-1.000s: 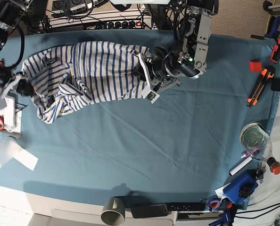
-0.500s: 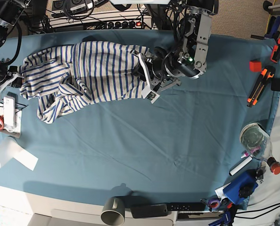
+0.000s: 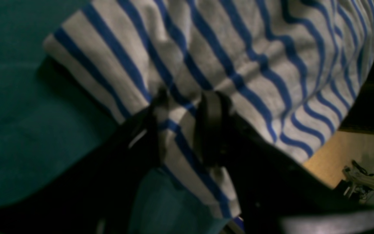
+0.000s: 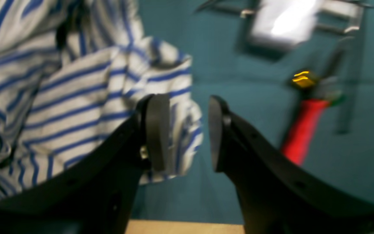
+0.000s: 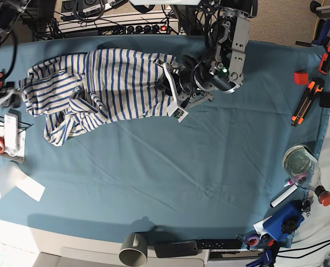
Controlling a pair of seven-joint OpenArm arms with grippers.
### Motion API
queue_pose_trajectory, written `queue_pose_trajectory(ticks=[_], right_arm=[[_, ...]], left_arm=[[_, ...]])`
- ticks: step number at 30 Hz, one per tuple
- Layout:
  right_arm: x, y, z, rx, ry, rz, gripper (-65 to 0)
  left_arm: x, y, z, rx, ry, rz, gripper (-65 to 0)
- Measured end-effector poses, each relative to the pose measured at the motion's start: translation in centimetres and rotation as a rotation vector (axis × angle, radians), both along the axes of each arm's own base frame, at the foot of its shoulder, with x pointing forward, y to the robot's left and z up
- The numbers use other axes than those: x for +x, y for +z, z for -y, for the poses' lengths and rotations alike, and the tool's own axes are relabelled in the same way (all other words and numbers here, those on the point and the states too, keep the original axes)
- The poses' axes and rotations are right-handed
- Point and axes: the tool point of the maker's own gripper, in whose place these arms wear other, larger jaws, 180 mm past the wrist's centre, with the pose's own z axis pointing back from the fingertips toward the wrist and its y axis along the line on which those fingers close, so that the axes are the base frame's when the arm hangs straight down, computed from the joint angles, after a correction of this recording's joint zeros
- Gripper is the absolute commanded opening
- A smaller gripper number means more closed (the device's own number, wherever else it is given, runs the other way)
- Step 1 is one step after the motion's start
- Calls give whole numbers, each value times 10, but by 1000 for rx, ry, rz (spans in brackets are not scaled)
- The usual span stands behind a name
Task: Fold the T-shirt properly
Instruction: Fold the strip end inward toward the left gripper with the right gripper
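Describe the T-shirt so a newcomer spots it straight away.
Look at the teal table cloth covering the table, then at its far left part. The T-shirt lies rumpled there, the left gripper pinching its edge: the only white, blue-striped cloth among scattered tools.

Surface: [image 5: 170, 161] covered by a teal cloth, bare across the middle.
Shirt: [image 5: 115, 78] striped, lying crumpled at the far left part (white with blue stripes).
Left edge: a white paper roll [image 5: 12, 183] and a small white device [image 5: 10, 130].
Right edge: orange-handled tools [image 5: 306, 103], a red block [image 5: 301, 77], a clear jar [image 5: 299, 161].
Near edge: a grey cup [image 5: 134, 250].
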Motion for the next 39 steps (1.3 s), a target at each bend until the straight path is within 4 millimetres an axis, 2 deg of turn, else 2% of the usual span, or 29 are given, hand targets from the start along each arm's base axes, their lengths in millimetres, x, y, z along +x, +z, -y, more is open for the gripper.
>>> queue_pose_trajectory(ticks=[2,5,8,11,15,22,34,39], right_arm=[[16,19,-2,32,-2,84,-444],[41,48,-16,106,39,221,-443],[53,59,-18,95,53,247,-443],[54,40,-36,99,107,176,-443],[65,22,-63,139,138,192,-443],[76,4,-103,249,153,223,-443],[76,-36,-148,265,191,142,-443],[73,-55,-154,252,132,95,-444]], left_arm=[[0,0,0,1,0,0,-485],[1,0,0,-1,2,3,-485],[1,1,1,-7,6,9,-485],[1,1,0,-6,6,9,-485],[1,1,1,-7,6,9,-485],[1,1,1,-7,6,10,-485],[2,1,1,-9,8,12,-485],[2,1,1,-9,7,11,-485]])
